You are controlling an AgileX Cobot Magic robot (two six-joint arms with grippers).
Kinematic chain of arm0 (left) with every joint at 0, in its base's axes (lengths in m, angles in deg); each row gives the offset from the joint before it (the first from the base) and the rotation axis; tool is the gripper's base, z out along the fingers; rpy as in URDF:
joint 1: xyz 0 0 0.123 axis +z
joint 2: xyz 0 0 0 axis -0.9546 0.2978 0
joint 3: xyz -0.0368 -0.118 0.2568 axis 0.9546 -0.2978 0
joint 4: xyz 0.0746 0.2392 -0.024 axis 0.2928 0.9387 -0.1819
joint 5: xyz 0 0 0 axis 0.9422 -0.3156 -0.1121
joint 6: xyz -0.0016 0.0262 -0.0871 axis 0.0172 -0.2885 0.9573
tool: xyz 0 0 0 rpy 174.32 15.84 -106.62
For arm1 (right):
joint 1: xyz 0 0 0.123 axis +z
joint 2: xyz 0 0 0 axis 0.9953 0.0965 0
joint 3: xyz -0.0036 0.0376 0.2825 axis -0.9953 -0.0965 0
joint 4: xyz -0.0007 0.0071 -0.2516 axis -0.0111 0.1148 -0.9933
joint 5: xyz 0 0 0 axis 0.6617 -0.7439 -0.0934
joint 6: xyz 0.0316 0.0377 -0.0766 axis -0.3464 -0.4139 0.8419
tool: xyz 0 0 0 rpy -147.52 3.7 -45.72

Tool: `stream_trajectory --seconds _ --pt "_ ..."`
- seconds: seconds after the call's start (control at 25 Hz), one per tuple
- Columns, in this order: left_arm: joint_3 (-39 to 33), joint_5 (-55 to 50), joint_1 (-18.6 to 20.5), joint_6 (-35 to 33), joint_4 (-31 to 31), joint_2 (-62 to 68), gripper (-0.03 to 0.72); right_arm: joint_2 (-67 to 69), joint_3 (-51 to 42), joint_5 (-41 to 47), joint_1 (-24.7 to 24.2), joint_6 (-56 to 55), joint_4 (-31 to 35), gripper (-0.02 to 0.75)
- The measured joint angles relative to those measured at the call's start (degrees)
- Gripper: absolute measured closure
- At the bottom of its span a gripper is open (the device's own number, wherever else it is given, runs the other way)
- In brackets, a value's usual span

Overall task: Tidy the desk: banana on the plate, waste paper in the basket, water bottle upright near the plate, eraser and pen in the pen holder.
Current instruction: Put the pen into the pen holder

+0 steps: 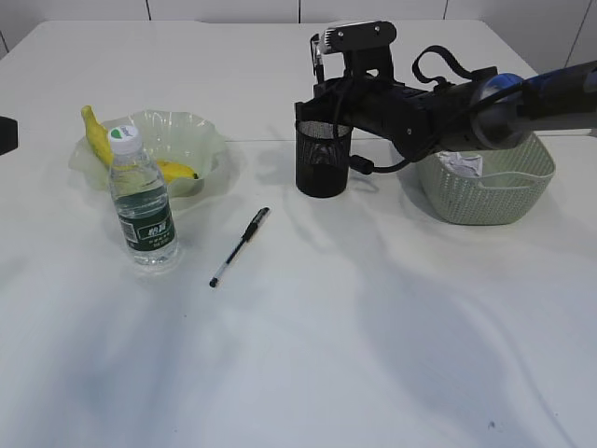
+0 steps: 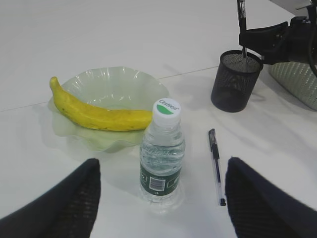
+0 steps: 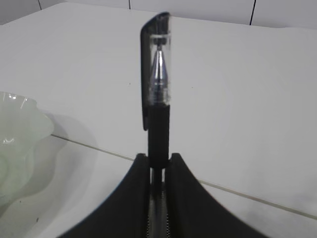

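My right gripper [image 1: 320, 96] is shut on a black pen [image 3: 157, 89], holding it upright right over the black mesh pen holder [image 1: 323, 159]. A second pen [image 1: 241, 246] lies on the white desk [image 1: 373, 327]. The banana [image 2: 99, 115] rests on the pale green plate [image 2: 114, 82]. The water bottle [image 2: 162, 153] stands upright just in front of the plate. My left gripper [image 2: 162, 162] hangs open above and in front of the bottle, touching nothing. The waste paper [image 1: 461, 165] sits in the grey-green basket [image 1: 494, 191]. The eraser is out of view.
The right arm stretches across the basket toward the pen holder. A seam [image 1: 261, 142] crosses the desk behind the plate and holder. A dark part [image 1: 6, 135] shows at the exterior view's left edge.
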Motion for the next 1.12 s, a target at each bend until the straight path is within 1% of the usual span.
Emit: stream_trajectory --seconds 0.32,0.48,0.76,0.96,1.12 --pt "-0.11 -0.13 0.0 0.0 0.0 0.0 0.137 0.0 0.0 -0.1 0.0 -0.03 0.0 0.585" --pt "-0.11 -0.13 0.0 0.0 0.0 0.0 0.137 0.0 0.0 -0.32 0.0 -0.03 0.0 0.57" --pt "-0.11 -0.13 0.0 0.0 0.0 0.0 0.137 -0.1 0.0 0.02 0.0 -0.13 0.0 0.566" --pt "-0.11 -0.17 0.0 0.0 0.0 0.0 0.137 -3.03 0.0 4.81 0.0 -0.13 0.0 0.563" --pt "-0.11 -0.17 0.0 0.0 0.0 0.0 0.137 -7.55 0.0 11.82 0.0 -0.13 0.0 0.559"
